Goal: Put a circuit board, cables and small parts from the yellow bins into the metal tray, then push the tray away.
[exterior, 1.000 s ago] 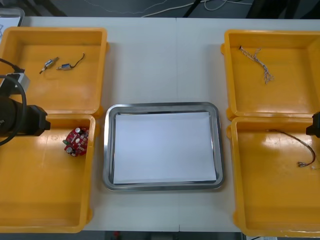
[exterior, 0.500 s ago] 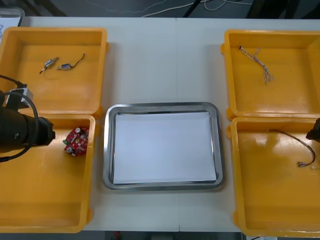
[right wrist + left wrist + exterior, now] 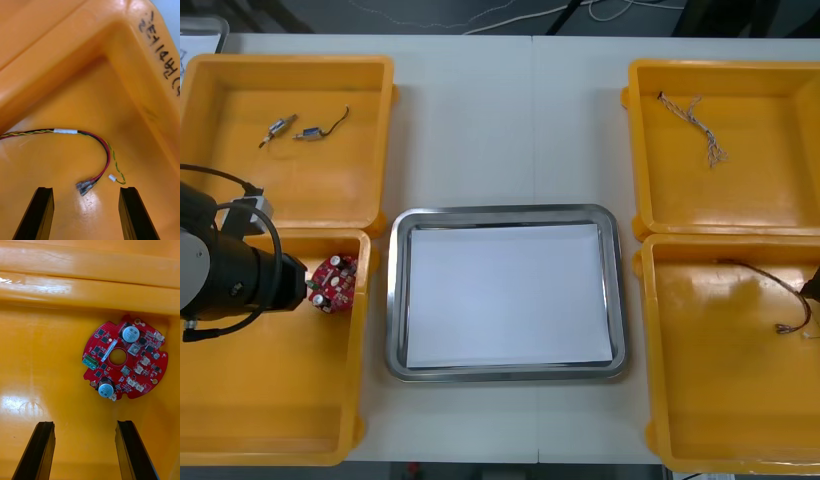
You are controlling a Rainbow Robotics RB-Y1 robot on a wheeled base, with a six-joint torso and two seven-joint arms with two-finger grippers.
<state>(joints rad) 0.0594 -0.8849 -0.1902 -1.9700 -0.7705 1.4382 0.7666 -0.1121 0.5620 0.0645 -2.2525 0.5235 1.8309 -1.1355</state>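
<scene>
Hovering with its two black fingers spread wide and nothing between them, the left gripper (image 3: 84, 423) points into the near-left bin (image 3: 270, 400). The round red circuit board (image 3: 138, 352) lies flat on the bin floor just beyond the fingertips, untouched. It sits closer to one finger than the other and close under the bin's wall. From the front view the board is in that bin's far corner on the tray side, with the left arm's dark wrist right beside it. The right gripper (image 3: 87, 189) is likewise wide open and empty, low over the near-right bin (image 3: 720, 400). The red and yellow cable (image 3: 93, 135) curls across the floor ahead of it, its plug end lying just past the fingertips and roughly between them. Between the two pairs of bins rests the metal tray (image 3: 392, 300) – white inside, shiny at the rim, nothing in it. Farther off, the far-left bin (image 3: 370, 190) holds the small metal parts (image 3: 280, 127), and the far-right bin (image 3: 780, 200) holds the twisted blue and white cable (image 3: 695, 125), all on the light table (image 3: 510, 130).
</scene>
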